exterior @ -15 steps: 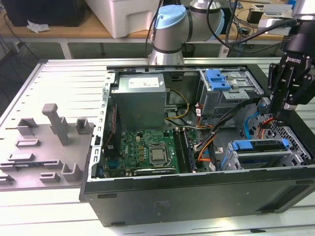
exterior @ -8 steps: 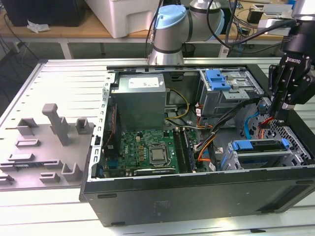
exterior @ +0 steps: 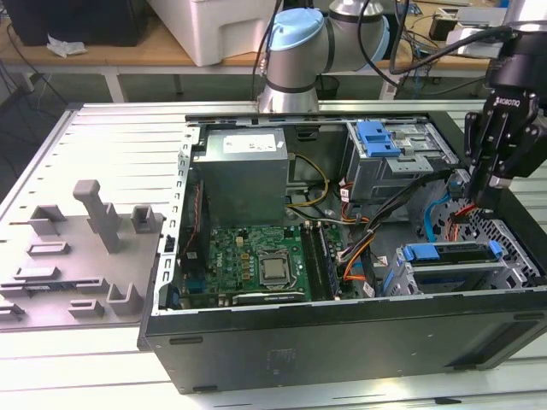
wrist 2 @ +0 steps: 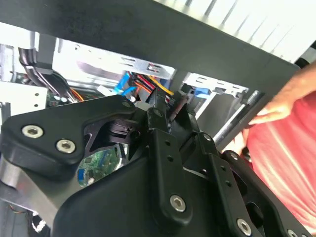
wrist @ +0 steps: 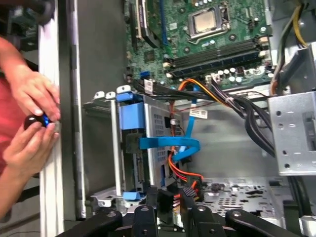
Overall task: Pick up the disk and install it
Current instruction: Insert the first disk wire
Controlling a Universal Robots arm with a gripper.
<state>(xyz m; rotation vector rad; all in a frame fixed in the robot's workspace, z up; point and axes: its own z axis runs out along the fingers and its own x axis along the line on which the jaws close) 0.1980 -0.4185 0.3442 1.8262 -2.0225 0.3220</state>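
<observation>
The disk (exterior: 450, 256), silver with a blue plastic frame, lies seated in the drive bay at the open computer case's front corner, on the exterior view's right. The first wrist view shows the disk (wrist: 129, 121) edge-on in the bay, with a flat blue cable beside it. My gripper (exterior: 476, 195) hangs just behind the bay, above a bundle of red and orange wires. In both wrist views the fingertips close on a black cable connector (wrist: 166, 197) a short way off the disk's rear end; the gripper (wrist: 169, 195) (wrist 2: 165, 106) does not touch the disk.
The case holds a grey power supply (exterior: 244, 166), a green motherboard (exterior: 256, 256) and an upper drive cage (exterior: 393, 158) with blue tabs. A person's hands (wrist: 34, 113) hold a small dark object just outside the case wall. A grey moulded tray (exterior: 77, 256) lies on the exterior view's left.
</observation>
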